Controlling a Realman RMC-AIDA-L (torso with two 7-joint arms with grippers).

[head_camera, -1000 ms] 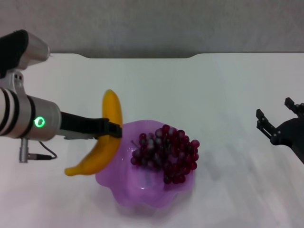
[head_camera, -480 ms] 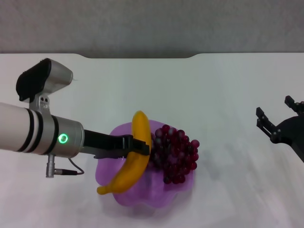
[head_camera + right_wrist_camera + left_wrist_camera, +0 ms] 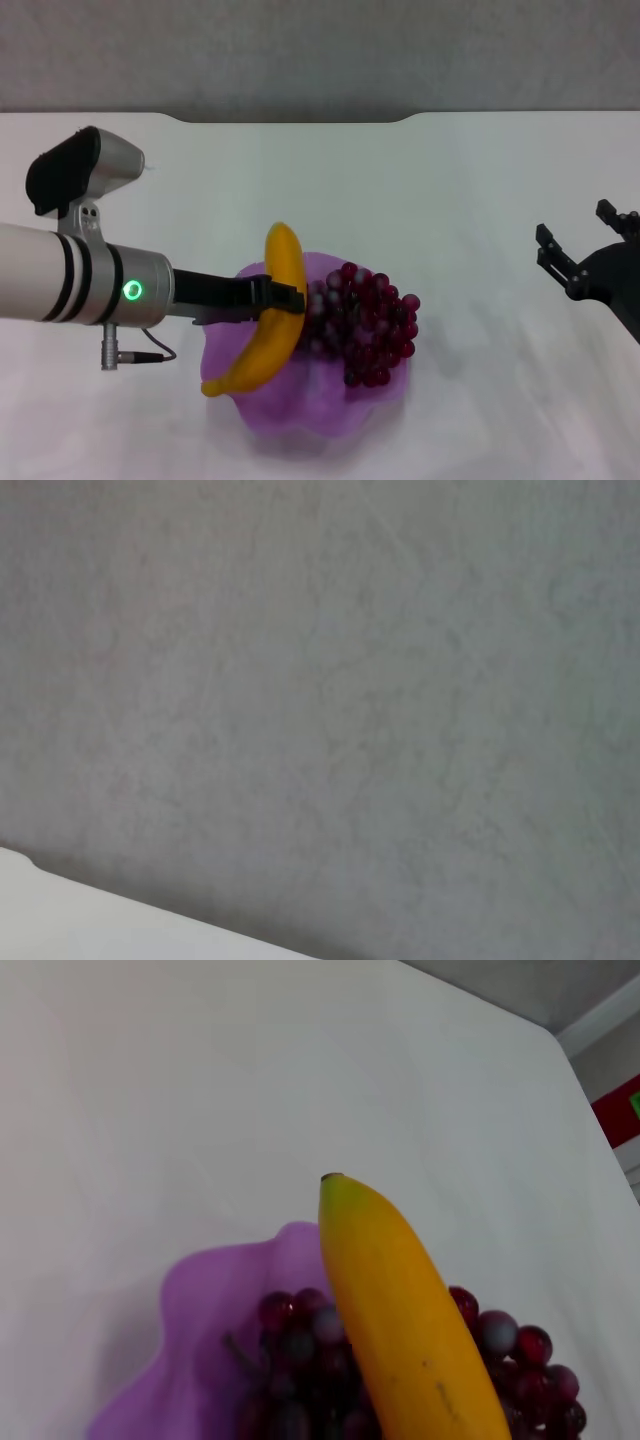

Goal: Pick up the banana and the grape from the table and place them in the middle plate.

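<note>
Yellow banana (image 3: 262, 320), clamped in the left gripper (image 3: 285, 298), had swung in over the middle plate (image 3: 330, 405) beside the grape (image 3: 362, 322), release pending; right gripper (image 3: 580, 262) sat parked, fingers spread.

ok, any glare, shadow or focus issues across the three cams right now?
Head view: soft even light, small highlights on the grape, a faint shadow under the middle plate; the left gripper holding the banana is sharp. Left wrist view: the banana fills the foreground, slightly soft, grapes dim beneath. Right wrist view: only a grey wall and a table corner, nothing useful.
</note>
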